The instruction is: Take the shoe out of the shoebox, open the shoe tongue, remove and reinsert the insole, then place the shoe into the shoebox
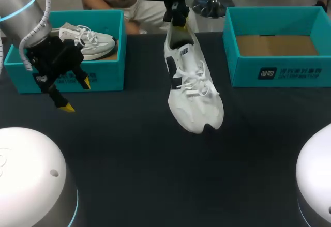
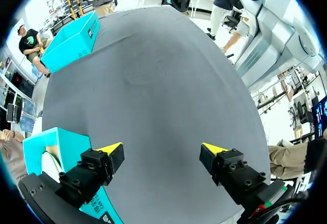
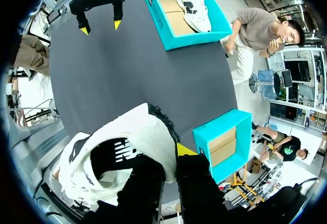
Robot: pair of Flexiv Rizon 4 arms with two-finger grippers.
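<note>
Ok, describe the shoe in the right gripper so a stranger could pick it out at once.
Above the dark table, look between the left shoebox and the right shoebox, both teal. The white shoe with black side patches points its toe toward the robot, heel gripped by the right gripper. Unlike the other shoe, which lies inside the left shoebox, it is outside any box.

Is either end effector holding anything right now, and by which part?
The right end effector holds the white shoe by the rim of its heel. The left end effector is open and empty.

Bright, even light; soft shadows
</note>
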